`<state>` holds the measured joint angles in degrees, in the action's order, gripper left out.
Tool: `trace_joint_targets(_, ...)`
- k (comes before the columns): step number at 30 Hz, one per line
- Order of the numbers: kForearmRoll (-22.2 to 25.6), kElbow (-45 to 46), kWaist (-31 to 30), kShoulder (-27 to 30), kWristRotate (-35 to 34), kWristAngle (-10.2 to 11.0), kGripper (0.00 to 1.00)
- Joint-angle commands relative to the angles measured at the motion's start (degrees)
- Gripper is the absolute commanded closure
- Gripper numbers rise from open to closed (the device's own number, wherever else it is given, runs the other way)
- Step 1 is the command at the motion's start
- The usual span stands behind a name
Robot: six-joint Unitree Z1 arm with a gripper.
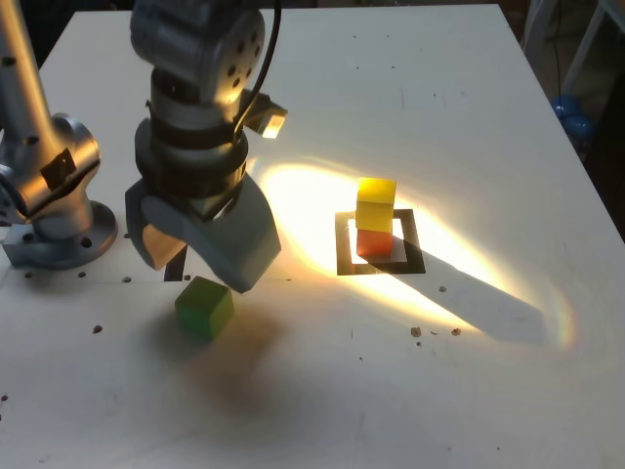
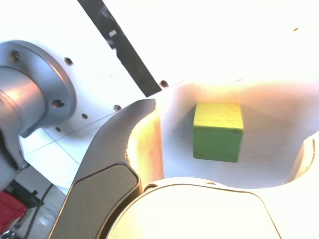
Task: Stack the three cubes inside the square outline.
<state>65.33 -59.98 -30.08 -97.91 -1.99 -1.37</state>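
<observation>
The green cube [image 1: 204,306] sits on the white table toward the exterior view's left. My gripper [image 1: 195,262] hangs open just above and behind it. In the wrist view the green cube [image 2: 218,131] shows on the table between the two spread fingers [image 2: 124,149], touching neither, and the gripper [image 2: 229,124] holds nothing. Farther toward the exterior view's right, the yellow cube [image 1: 376,203] rests on the red cube [image 1: 372,242]. Both stand inside the square outline [image 1: 344,244] of black tape, lit by a bright patch.
The arm's grey base [image 1: 59,225] is bolted at the exterior view's left and also shows in the wrist view [image 2: 35,89]. A straight black tape strip [image 2: 124,47] runs beside it. Small dark specks [image 1: 430,332] dot the table. The table's right edge [image 1: 586,186] slants nearby.
</observation>
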Motion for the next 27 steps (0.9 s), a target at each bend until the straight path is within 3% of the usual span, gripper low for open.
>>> trace_joint_targets(1, -1.2, 0.5, -0.8, -1.1, -0.5, -0.7, 0.03)
trace_joint_targets(9, -3.5, 1.1, -2.6, -4.6, -1.3, -2.7, 0.06)
trace_joint_targets(13, -4.1, 1.5, -2.7, -6.2, -1.3, -3.8, 0.13)
trace_joint_targets(21, -6.9, 3.2, -2.7, -7.4, -2.1, -5.0, 0.47)
trace_joint_targets(27, -7.6, 2.9, -2.7, -7.3, -2.3, -4.2, 0.71)
